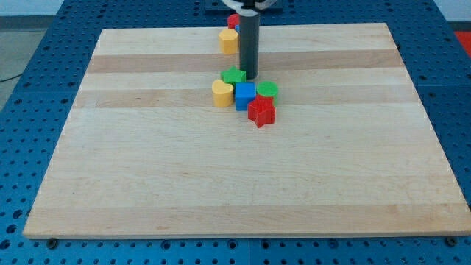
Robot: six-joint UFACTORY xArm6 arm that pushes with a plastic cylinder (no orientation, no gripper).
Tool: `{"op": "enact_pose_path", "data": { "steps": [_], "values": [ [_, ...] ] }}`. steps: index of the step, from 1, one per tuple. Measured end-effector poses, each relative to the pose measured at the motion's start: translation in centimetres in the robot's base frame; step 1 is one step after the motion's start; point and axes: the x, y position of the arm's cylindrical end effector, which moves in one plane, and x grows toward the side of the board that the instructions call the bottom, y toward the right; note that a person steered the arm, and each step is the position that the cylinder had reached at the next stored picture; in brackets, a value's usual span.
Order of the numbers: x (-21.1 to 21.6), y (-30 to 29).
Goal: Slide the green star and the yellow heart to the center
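The green star (232, 76) lies above the board's middle, with the yellow heart (222, 93) just below and left of it. My tip (250, 78) stands at the green star's right edge, touching or nearly touching it, just above the blue block (245, 96). The rod rises from there to the view's top.
A blue block, a green round block (267, 90) and a red star (261, 111) cluster to the right of the yellow heart. A second yellow block (229, 40) and a red block (233, 21) sit near the board's top edge, beside the rod. The wooden board (147, 169) lies on a blue perforated table.
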Motion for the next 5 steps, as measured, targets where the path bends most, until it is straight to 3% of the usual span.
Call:
{"op": "enact_pose_path", "data": {
  "steps": [2,5],
  "values": [
    [1.2,-4.1],
    [10.4,-4.9]
  ]
}}
